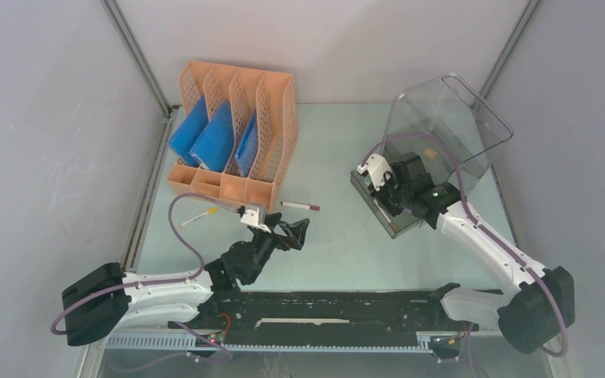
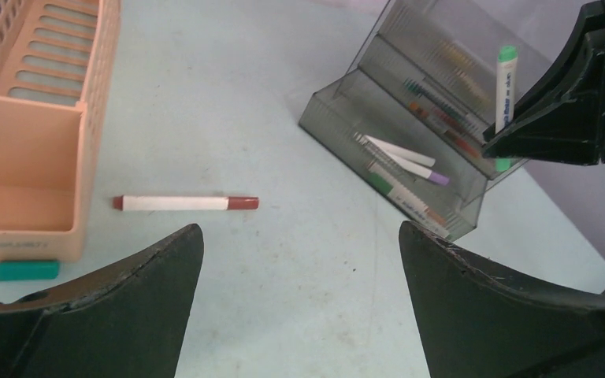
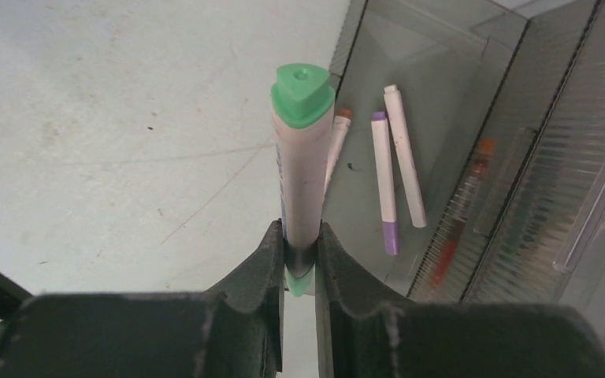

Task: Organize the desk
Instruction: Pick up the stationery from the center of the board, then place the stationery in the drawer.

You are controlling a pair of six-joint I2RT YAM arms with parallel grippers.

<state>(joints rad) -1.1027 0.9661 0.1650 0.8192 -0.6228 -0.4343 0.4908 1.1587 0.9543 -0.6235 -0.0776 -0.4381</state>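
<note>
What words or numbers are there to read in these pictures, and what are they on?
No text here reads clearly.
Raised brand word on the front wall of the orange perforated plastic file rack: too faint to read.
Blue print on the white marker with green caps, held in the right end effector: too small and blurred.

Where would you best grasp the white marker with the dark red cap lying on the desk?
Take the white, dark-red-capped marker mid-barrel from straight above, jaws across its width: it lies flat on the pale mint-green desk, just clear of the orange rack.
</note>
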